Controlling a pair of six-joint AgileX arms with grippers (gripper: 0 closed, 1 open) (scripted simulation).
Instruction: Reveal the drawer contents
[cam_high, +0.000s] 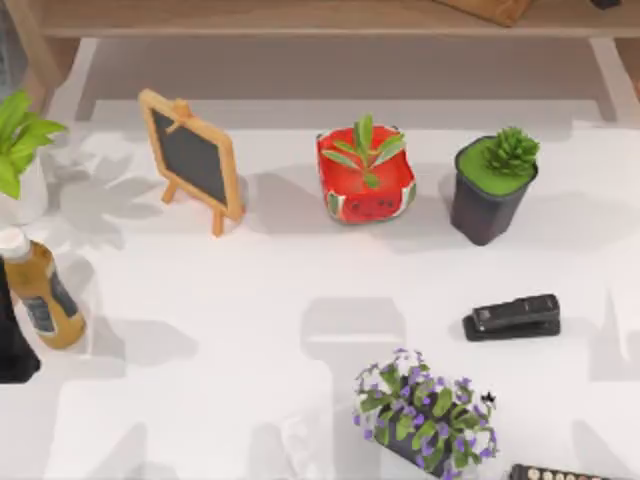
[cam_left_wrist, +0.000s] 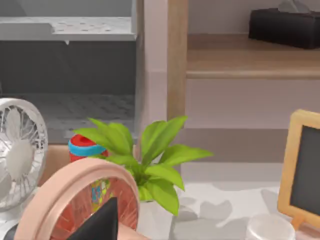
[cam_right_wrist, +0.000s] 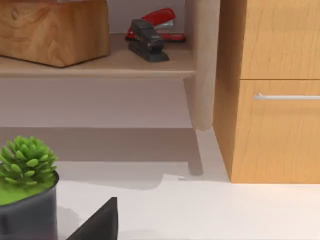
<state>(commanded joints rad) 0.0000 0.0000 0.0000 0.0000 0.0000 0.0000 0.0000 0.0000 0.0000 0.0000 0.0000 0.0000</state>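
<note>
Facing the shut drawer (cam_right_wrist: 280, 130) at the right wrist view's right, neither pincer's finger state can be told.

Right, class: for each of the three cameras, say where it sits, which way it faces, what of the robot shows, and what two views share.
Top view: above the table, looking down on chalkboard, stapler and plants; no hand identifiable.
Left wrist view: low on the left arm, facing a leafy plant, fan and shelf; a dark part at the lower edge.
Right wrist view: low on the right arm, facing the closed drawer; a dark part too.
Shared: the dark potted succulent.
</note>
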